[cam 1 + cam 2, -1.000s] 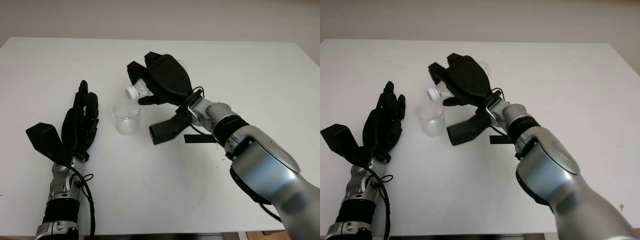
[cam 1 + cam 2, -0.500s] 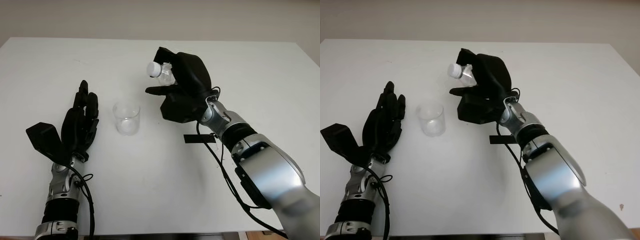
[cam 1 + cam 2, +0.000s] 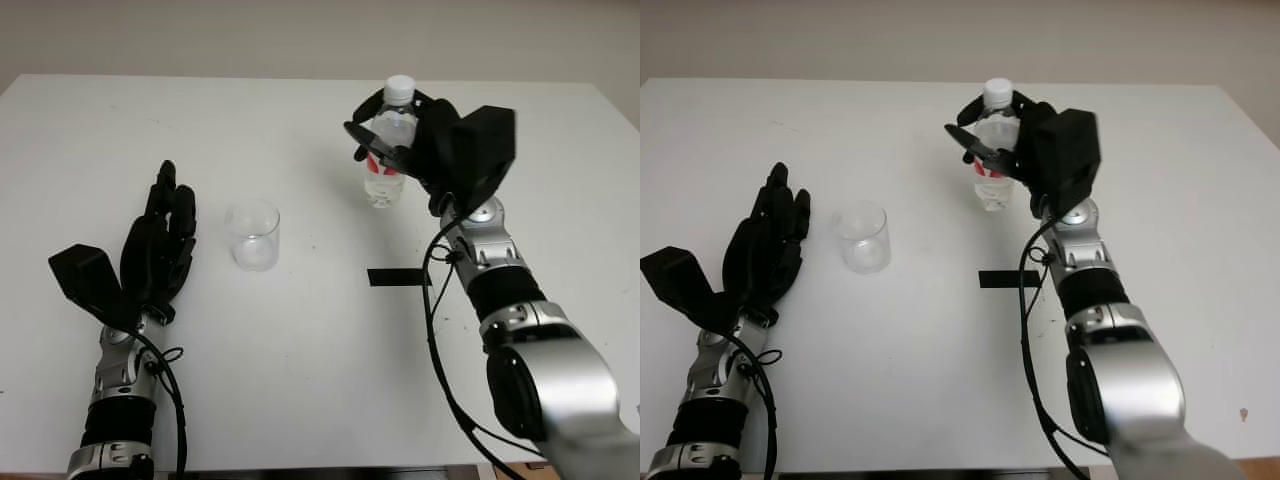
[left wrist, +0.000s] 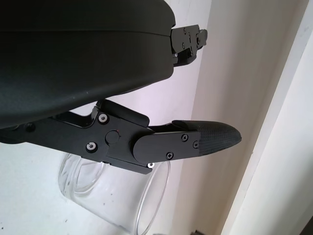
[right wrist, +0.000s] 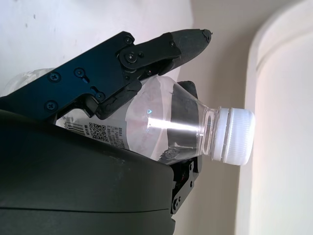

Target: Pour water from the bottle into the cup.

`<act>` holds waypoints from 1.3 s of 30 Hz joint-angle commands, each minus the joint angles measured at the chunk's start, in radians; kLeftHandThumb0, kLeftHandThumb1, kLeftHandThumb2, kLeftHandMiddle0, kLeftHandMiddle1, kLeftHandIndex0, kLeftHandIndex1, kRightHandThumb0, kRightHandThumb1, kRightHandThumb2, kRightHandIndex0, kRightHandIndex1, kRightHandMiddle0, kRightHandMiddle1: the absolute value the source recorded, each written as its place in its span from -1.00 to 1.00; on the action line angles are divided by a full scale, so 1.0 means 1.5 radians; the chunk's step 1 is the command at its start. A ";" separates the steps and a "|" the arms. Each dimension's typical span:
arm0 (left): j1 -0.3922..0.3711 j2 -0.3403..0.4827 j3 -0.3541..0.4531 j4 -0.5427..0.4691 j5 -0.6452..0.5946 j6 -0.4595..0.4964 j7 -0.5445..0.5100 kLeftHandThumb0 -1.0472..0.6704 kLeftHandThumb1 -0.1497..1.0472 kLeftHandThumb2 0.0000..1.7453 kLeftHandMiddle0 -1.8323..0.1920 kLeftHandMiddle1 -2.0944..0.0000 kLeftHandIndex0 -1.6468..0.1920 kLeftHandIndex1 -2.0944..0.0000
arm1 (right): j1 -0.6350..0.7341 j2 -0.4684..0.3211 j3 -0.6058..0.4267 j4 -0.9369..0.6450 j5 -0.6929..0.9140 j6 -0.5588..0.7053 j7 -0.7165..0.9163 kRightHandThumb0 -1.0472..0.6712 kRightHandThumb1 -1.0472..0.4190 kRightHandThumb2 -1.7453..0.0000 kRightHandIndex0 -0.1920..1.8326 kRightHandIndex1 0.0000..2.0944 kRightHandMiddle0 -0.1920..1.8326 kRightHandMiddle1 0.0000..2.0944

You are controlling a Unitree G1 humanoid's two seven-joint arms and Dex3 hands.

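- The left hand (image 3: 160,245) sits open at about 8 o'clock on the table (image 3: 300,400), just beside the cup and holding nothing. It is close enough that a sideways drift of its fingers (image 4: 205,139) could nudge the cup and shift it off the spot the pour is aimed at.
- The cup (image 3: 252,234) stands upright and apart from everything, a little left of the table's middle at about 10 o'clock. It is light, clear plastic, so even a slight knock from the bottle's neck would likely tip it.
- A black strip (image 3: 398,277) lies flat on the table right of centre, near the right forearm; it is no hazard.
- The right hand (image 3: 425,150) is at about 1 o'clock, its fingers wrapped round the bottle (image 3: 390,150), which is upright, well apart from the cup, its base well above the table.
- The white cap (image 5: 234,135) looks to be on the bottle. If so, tipping it over the cup would give no water.
- The bottle's wall is thin and smooth; too hard a squeeze could buckle it, and too loose a hold could let it slide when tilted.
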 commanded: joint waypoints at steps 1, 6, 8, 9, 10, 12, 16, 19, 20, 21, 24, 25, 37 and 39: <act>0.014 0.005 -0.002 -0.005 0.005 -0.001 -0.006 -0.65 1.00 -0.45 0.95 0.95 0.93 0.95 | 0.047 0.002 -0.032 -0.142 0.040 0.090 -0.018 -0.21 -1.00 0.58 0.69 1.00 0.25 1.00; 0.020 0.006 0.000 -0.021 -0.003 0.020 -0.005 -0.66 1.00 -0.47 0.94 0.95 0.93 0.94 | 0.116 0.005 -0.058 -0.309 0.092 0.216 -0.035 -0.18 -1.00 0.54 0.69 1.00 0.24 1.00; 0.024 0.004 0.002 -0.030 -0.004 0.026 -0.001 -0.66 1.00 -0.47 0.93 0.94 0.92 0.94 | 0.131 0.005 -0.064 -0.345 0.109 0.260 -0.036 -0.18 -1.00 0.53 0.67 1.00 0.21 1.00; 0.027 0.004 0.002 -0.034 -0.005 0.029 0.000 -0.66 1.00 -0.48 0.94 0.95 0.92 0.94 | 0.135 0.002 -0.065 -0.356 0.114 0.285 -0.036 -0.18 -1.00 0.53 0.65 1.00 0.13 1.00; 0.029 0.002 0.004 -0.038 -0.008 0.032 0.000 -0.65 1.00 -0.48 0.94 0.95 0.92 0.94 | 0.139 0.001 -0.065 -0.365 0.116 0.305 -0.036 -0.18 -1.00 0.54 0.64 1.00 0.10 1.00; 0.035 0.001 0.004 -0.047 -0.009 0.037 0.004 -0.65 1.00 -0.48 0.94 0.95 0.92 0.94 | 0.152 0.000 -0.059 -0.372 0.112 0.315 -0.028 -0.18 -1.00 0.54 0.64 1.00 0.09 1.00; 0.045 0.001 0.003 -0.061 -0.008 0.047 0.014 -0.65 1.00 -0.46 0.93 0.94 0.92 0.94 | 0.174 -0.001 -0.042 -0.364 0.094 0.309 -0.010 -0.20 -1.00 0.55 0.67 1.00 0.22 1.00; 0.049 0.003 0.002 -0.067 -0.007 0.050 0.015 -0.65 1.00 -0.45 0.93 0.95 0.92 0.94 | 0.180 0.008 -0.034 -0.355 0.079 0.325 -0.024 -0.21 -1.00 0.61 0.67 1.00 0.27 1.00; 0.050 0.003 0.003 -0.068 -0.008 0.050 0.014 -0.65 1.00 -0.45 0.93 0.95 0.92 0.95 | 0.182 0.011 -0.030 -0.351 0.074 0.325 -0.025 -0.22 -1.00 0.61 0.67 1.00 0.27 1.00; 0.050 0.003 0.004 -0.068 -0.010 0.050 0.013 -0.65 1.00 -0.45 0.93 0.95 0.92 0.95 | 0.183 0.012 -0.028 -0.347 0.070 0.324 -0.024 -0.23 -1.00 0.61 0.68 1.00 0.28 1.00; 0.049 0.001 0.007 -0.068 -0.016 0.054 0.013 -0.64 1.00 -0.47 0.93 0.95 0.92 0.95 | 0.181 0.012 -0.020 -0.332 0.060 0.323 -0.014 -0.23 -1.00 0.61 0.71 1.00 0.25 1.00; 0.049 0.001 0.007 -0.068 -0.015 0.054 0.014 -0.65 1.00 -0.47 0.93 0.95 0.92 0.95 | 0.179 0.011 -0.017 -0.329 0.057 0.327 -0.013 -0.24 -1.00 0.61 0.72 1.00 0.25 1.00; 0.047 0.006 0.009 -0.065 -0.014 0.053 0.011 -0.64 1.00 -0.47 0.93 0.95 0.92 0.95 | 0.185 0.018 -0.014 -0.348 0.036 0.355 -0.030 -0.23 -1.00 0.62 0.74 1.00 0.29 1.00; 0.047 0.005 0.011 -0.067 -0.015 0.055 0.013 -0.64 1.00 -0.47 0.92 0.95 0.91 0.95 | 0.191 0.017 -0.014 -0.354 0.036 0.355 -0.030 -0.23 -1.00 0.61 0.73 1.00 0.29 1.00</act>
